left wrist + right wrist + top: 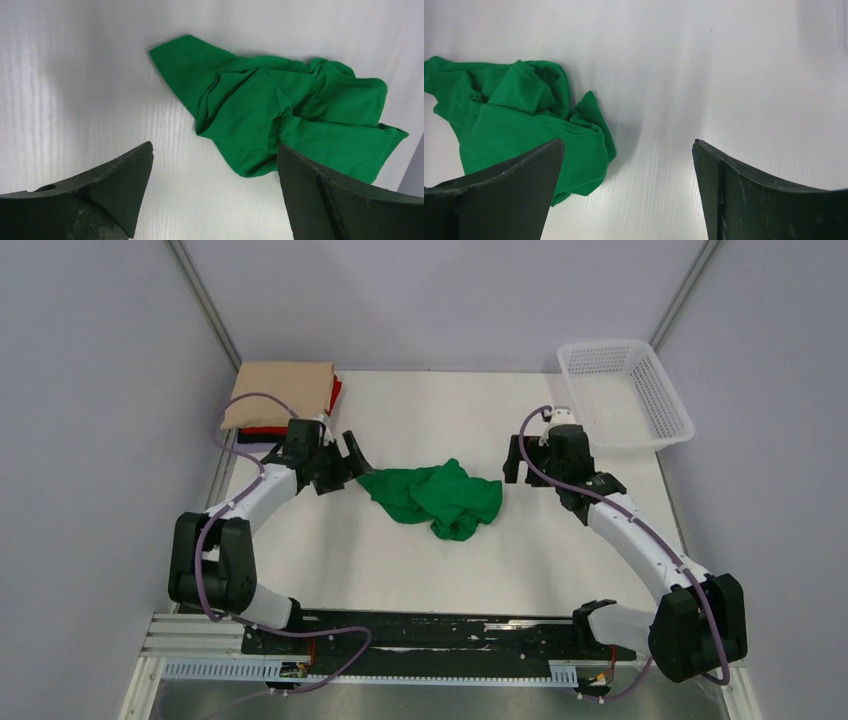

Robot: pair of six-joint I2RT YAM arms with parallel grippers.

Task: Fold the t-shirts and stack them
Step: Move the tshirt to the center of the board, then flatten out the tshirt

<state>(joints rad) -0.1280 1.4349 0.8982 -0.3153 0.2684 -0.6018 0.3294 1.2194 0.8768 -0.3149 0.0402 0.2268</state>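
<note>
Green cloth is recorded at mid-table in the top external view: the green t-shirt [435, 498] lies crumpled on the white table [400, 570], unfolded, with its longer dimension running roughly left to right between the two arms. The left gripper [352, 454] is noted just beside the garment's left edge, the right gripper [514, 462] near the right edge with a bare strip of table between; the left is judged the nearer. A folded stack [280, 392], beige uppermost with red and dark layers beneath, is seen at the far left corner, and a white mesh basket [625, 390] at the far right. In the left wrist view the left gripper [215, 150] is spread wide and nothing is held; the green t-shirt [280, 110] lies ahead of it and toward one finger, a flat corner projecting toward the bare table, and deep creases are noted. In the right wrist view the right gripper [629, 142] is likewise parted and unloaded; the green t-shirt [519, 120] lies off to one side, partly hidden behind one finger, and mostly bare table is seen between the jaws.
</note>
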